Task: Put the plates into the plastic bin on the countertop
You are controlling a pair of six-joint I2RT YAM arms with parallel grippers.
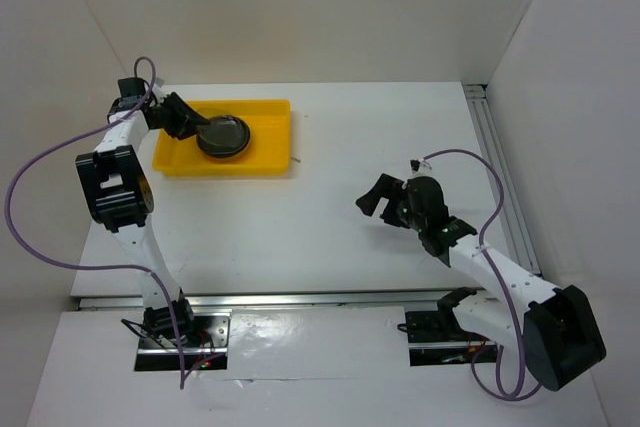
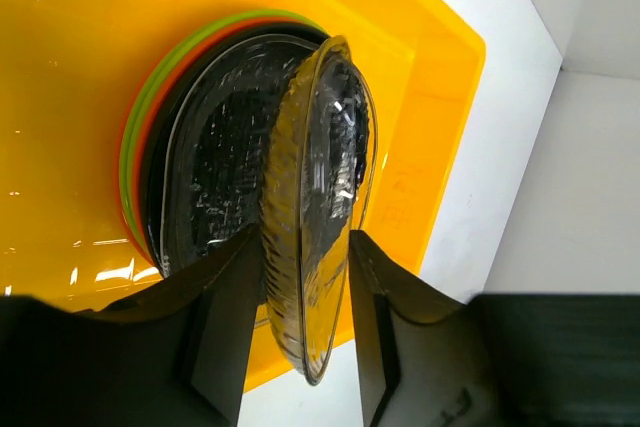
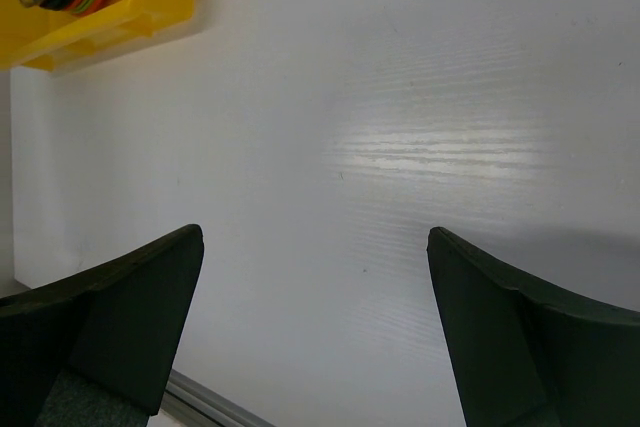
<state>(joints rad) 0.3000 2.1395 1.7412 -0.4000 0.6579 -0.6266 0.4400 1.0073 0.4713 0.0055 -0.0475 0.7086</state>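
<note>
Plate (image 2: 322, 187) (tilted, wrist view only) at left claw (image 2: 305, 247), grip unclear | right claw (image 3: 315, 242) wide

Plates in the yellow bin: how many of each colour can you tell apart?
Lime green plate: 1
Orange plates: 2
Black plate: 1
Translucent grey plates: 2, one flat on the stack, one on edge between the left fingers
Total: 6 told apart; the stack may hide more.
</note>
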